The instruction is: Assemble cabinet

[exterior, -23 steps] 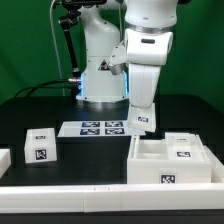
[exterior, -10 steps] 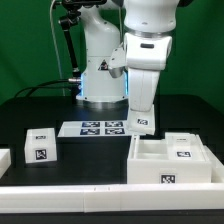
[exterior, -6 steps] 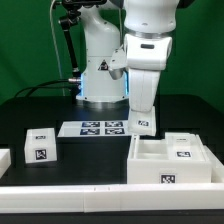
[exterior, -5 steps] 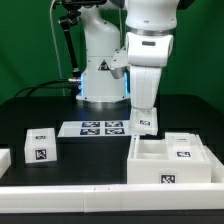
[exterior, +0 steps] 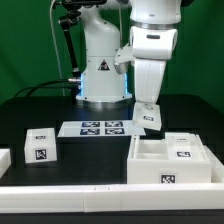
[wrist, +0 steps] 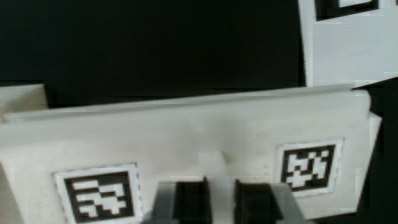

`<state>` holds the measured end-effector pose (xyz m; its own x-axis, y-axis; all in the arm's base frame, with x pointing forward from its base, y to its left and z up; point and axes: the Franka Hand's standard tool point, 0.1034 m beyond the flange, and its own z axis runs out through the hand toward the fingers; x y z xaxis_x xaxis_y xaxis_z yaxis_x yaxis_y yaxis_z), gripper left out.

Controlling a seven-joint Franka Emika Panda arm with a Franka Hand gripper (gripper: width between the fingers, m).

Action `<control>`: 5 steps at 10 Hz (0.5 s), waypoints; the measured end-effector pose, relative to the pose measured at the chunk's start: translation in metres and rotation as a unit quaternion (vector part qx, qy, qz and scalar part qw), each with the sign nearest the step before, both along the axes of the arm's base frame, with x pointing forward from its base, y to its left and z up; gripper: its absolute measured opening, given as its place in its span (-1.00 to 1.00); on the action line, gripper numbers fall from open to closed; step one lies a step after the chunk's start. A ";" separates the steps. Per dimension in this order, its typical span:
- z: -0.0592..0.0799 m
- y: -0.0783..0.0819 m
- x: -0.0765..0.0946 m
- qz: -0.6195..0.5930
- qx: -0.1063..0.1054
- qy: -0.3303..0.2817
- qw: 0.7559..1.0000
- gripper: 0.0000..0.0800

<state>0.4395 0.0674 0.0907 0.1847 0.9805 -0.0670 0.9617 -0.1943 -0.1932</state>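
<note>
Black table [exterior: 30, 105]: drawer block [exterior: 148, 117] clamped in gripper [exterior: 146, 106], centre right, above cabinet [exterior: 192, 172]; insertion step judged; compartment alignment required next.

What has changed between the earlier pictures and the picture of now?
The gripper, shut on a small drawer block, moved toward the exterior view's right, closer to the cabinet; the block now hangs tilted. Nothing was let go. The loose block on the exterior view's left and the marker board stayed in place.
</note>
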 end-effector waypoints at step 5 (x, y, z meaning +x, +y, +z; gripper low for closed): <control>-0.003 0.003 0.003 0.000 0.004 -0.010 1.000 -0.84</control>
<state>0.4422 0.0705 0.0875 0.1856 0.9810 -0.0562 0.9656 -0.1926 -0.1747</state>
